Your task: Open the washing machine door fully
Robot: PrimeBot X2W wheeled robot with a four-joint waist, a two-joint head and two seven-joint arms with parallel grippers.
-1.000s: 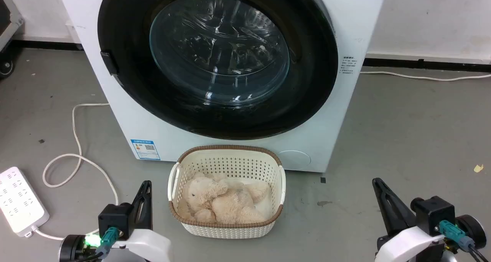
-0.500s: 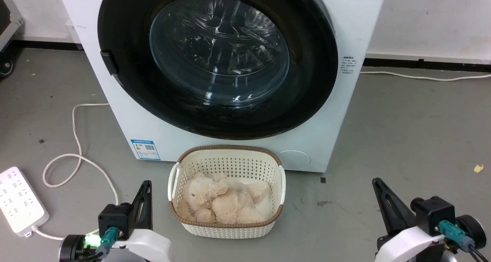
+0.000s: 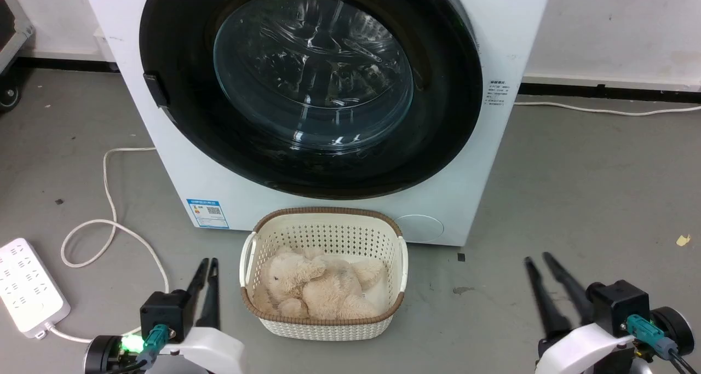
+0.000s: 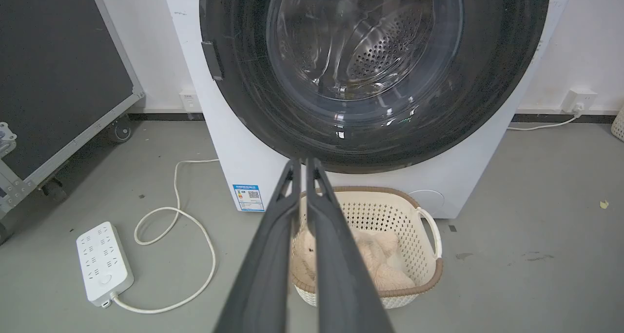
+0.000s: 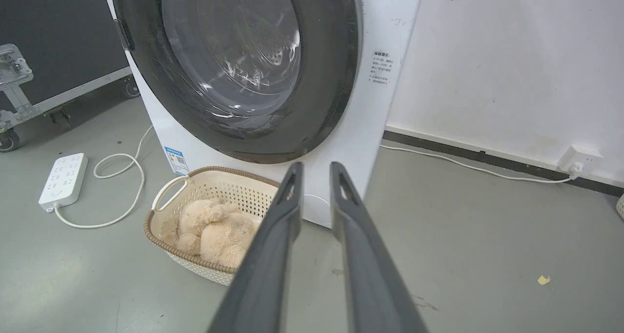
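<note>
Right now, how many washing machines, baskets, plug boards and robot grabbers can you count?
Washing machine: 1
Basket: 1
Power strip: 1
Grippers: 2, the left gripper and the right gripper
Total: 5

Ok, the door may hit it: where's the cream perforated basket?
Head view, centre: the cream perforated basket sits on the grey floor just before the white washing machine, below its black-rimmed round door.
</note>
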